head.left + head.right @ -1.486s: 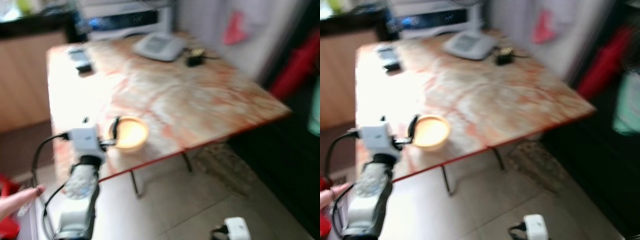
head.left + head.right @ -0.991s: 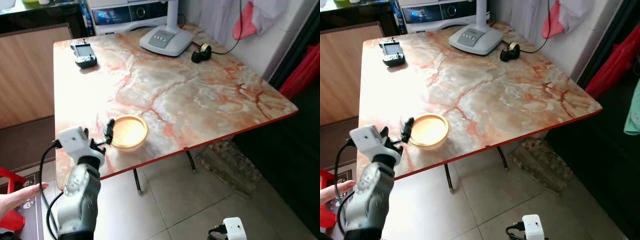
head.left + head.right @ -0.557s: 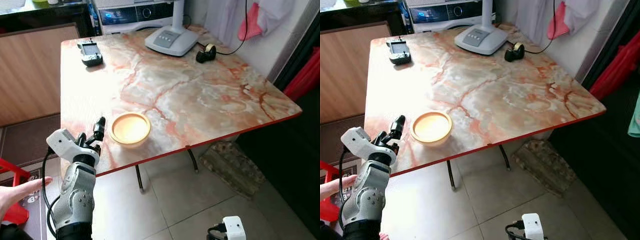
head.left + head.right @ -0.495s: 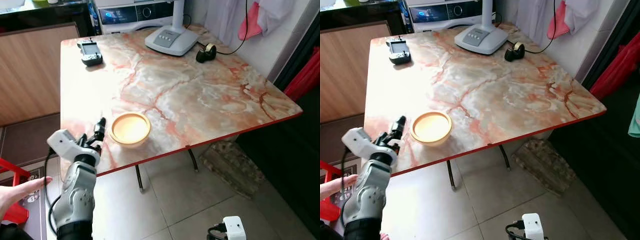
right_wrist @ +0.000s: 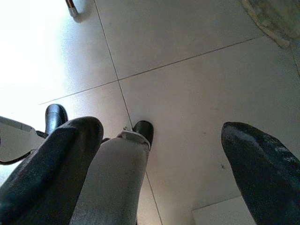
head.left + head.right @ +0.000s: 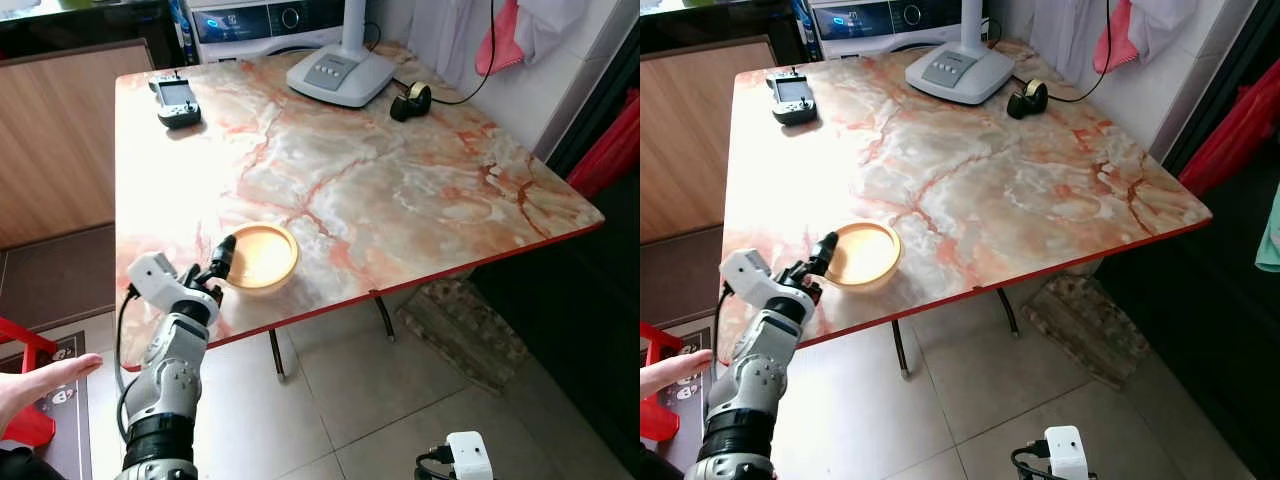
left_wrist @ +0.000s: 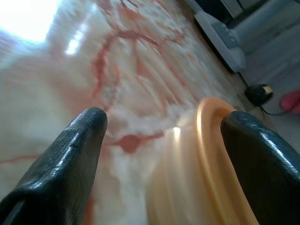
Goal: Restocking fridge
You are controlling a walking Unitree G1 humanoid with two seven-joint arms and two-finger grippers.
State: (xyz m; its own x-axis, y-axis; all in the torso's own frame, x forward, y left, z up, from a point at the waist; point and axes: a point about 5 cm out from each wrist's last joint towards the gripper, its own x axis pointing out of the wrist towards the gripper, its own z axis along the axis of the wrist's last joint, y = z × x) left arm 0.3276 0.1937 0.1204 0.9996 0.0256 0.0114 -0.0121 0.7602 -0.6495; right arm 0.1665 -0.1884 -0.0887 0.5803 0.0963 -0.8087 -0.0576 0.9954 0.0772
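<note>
Head view: I'm standing at the marble counter (image 6: 400, 190) with my left claw (image 6: 218, 262) reaching in at the near left edge, fingers spread, tips right up against the rim of the bowl (image 6: 260, 257). The bowl is sitting near that front edge, well apart from everything else. Far side of the counter is holding a remote (image 6: 176, 100) at the left corner, a lamp base (image 6: 341, 73) in the middle and a tape roll (image 6: 411, 101) just beside it. A person's hand (image 6: 45, 380) is hovering low on my left, over the floor.

Left wrist view: my two black fingers (image 7: 70, 154) are standing wide apart, with the bowl's orange rim between them, closer to one finger than the other. Not gripping anything.

Right wrist view: my right claw (image 5: 164, 173) is hanging idle and open, pointing down at the tiled floor (image 5: 197, 70).
</note>
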